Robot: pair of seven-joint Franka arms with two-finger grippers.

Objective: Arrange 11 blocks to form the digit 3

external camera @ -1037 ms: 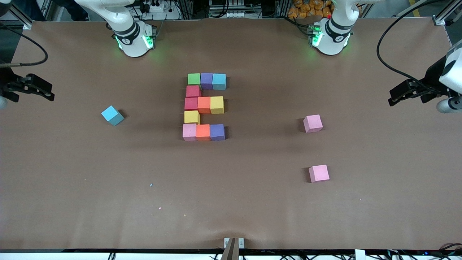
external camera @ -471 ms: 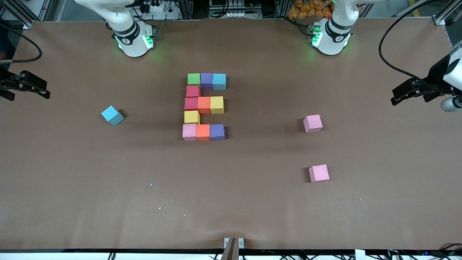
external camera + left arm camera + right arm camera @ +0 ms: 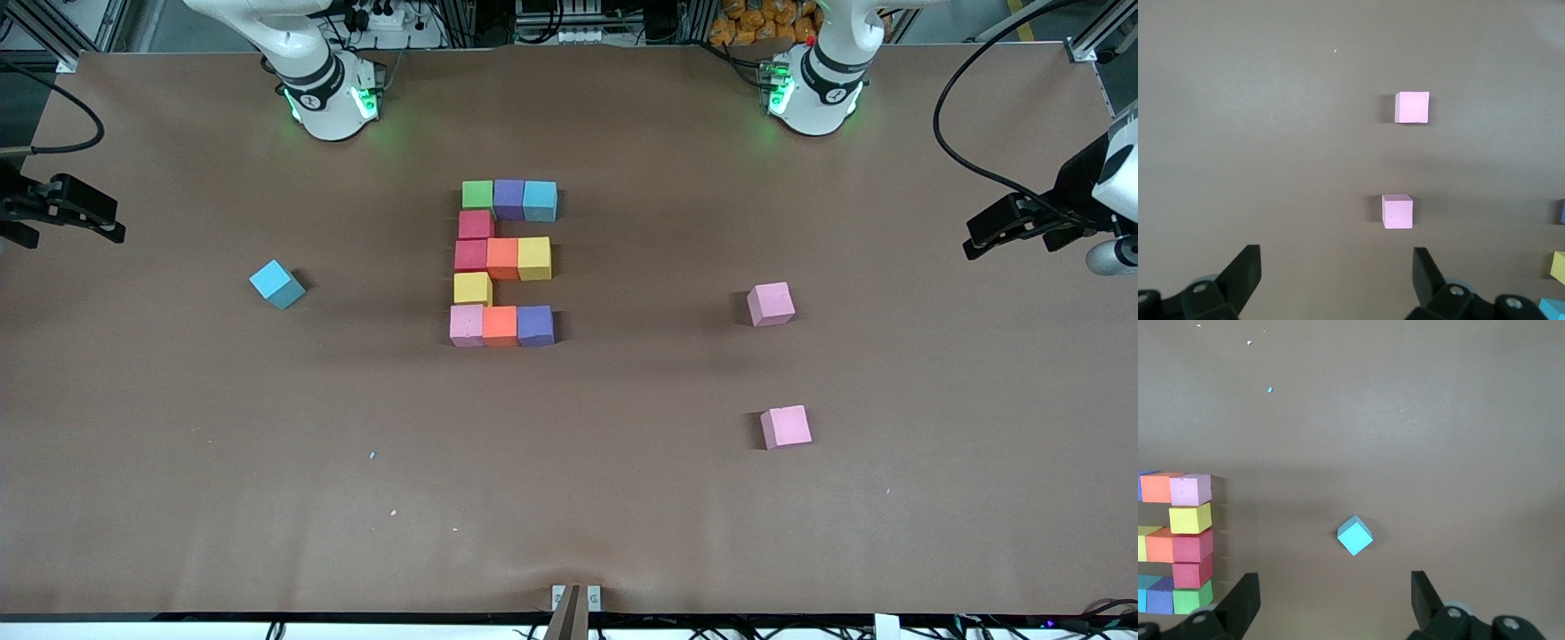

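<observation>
Brown paper-covered desk (image 3: pixel 622 498), wrinkled slightly at the edge nearest the front camera. Small pale crumbs (image 3: pixel 391 513) scattered on it toward that edge, one bluish speck (image 3: pixel 372 455) among them. Small metal bracket (image 3: pixel 576 598) clamped at the middle of that edge. Black cables (image 3: pixel 956 133) looping over the corners at both ends. Heap of orange bags (image 3: pixel 756 22) and a power strip (image 3: pixel 382 16) past the desk's top edge, among metal framing.

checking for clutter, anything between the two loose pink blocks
Nothing: bare table between the pink block and the nearer pink block, clear in front and left wrist views.
</observation>
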